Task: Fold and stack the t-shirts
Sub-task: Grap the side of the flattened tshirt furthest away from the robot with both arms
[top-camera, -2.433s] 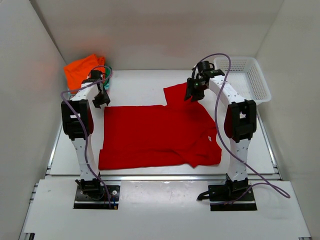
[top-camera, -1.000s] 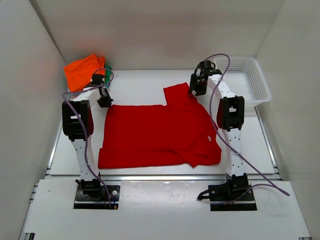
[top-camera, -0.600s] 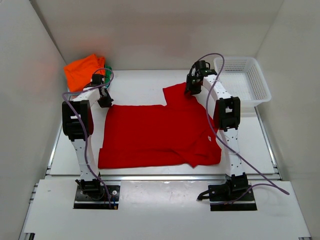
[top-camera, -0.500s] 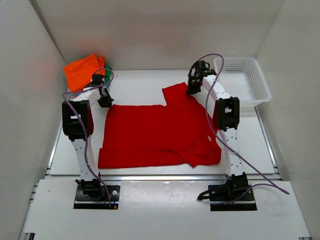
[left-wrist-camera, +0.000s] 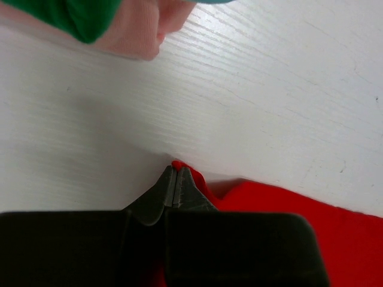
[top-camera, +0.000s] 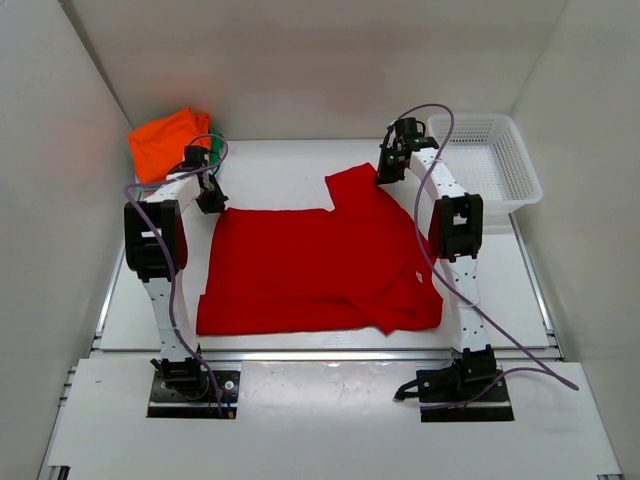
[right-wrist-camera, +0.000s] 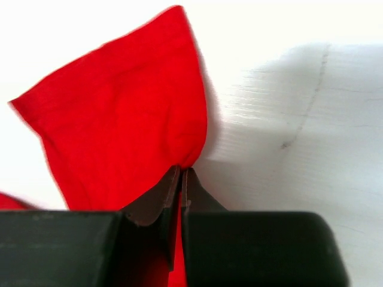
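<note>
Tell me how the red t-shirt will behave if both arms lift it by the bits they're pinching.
Probably floppy: the red t-shirt lies flat with soft wrinkles, so it should sag between the two pinch points. Likely light for its size, since the cloth looks thin where the shut jaws pinch it. It might slip, as each grip holds only an edge.

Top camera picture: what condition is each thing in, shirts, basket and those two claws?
Bright red cloth t-shirt: lying flat, partly folded.
Orange cloth t-shirt: folded, atop the pile.
Green cloth t-shirt: folded.
Pale pink cloth t-shirt: folded.
White plastic mesh basket: upright.
Left gripper: shut on the red shirt's corner.
Right gripper: shut on its sleeve.
</note>
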Tool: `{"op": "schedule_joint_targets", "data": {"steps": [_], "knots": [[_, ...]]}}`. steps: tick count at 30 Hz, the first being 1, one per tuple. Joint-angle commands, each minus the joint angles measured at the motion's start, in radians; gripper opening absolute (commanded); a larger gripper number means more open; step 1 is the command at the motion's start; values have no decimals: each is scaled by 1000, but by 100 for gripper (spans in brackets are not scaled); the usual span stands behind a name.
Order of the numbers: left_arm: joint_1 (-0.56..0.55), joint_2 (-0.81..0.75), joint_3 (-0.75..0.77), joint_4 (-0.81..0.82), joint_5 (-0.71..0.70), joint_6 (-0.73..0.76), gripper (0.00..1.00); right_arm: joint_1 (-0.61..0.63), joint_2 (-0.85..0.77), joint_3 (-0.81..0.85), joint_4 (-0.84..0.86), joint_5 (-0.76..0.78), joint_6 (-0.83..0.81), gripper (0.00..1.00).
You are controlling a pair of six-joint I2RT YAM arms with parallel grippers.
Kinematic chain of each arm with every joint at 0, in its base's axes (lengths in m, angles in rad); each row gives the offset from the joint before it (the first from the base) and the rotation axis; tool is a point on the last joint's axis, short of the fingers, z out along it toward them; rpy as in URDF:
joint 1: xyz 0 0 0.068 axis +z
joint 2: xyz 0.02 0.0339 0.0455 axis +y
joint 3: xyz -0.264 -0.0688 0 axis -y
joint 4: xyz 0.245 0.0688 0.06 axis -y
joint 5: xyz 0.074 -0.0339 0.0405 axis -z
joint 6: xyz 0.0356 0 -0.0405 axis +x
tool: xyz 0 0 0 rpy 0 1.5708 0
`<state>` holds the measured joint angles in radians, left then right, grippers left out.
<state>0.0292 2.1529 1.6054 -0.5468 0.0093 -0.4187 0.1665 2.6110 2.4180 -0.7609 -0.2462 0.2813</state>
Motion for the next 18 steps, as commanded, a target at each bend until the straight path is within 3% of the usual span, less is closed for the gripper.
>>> {"op": "schedule_joint_targets", "data": {"steps": [1,18], "knots": [[15,-59,19,4,18,29,0,-34,-138,-5,49,-42,-10,0],[57,-294,-249,24,46,147,0,-27,-500,-419,5,-136,-60,1]]}}
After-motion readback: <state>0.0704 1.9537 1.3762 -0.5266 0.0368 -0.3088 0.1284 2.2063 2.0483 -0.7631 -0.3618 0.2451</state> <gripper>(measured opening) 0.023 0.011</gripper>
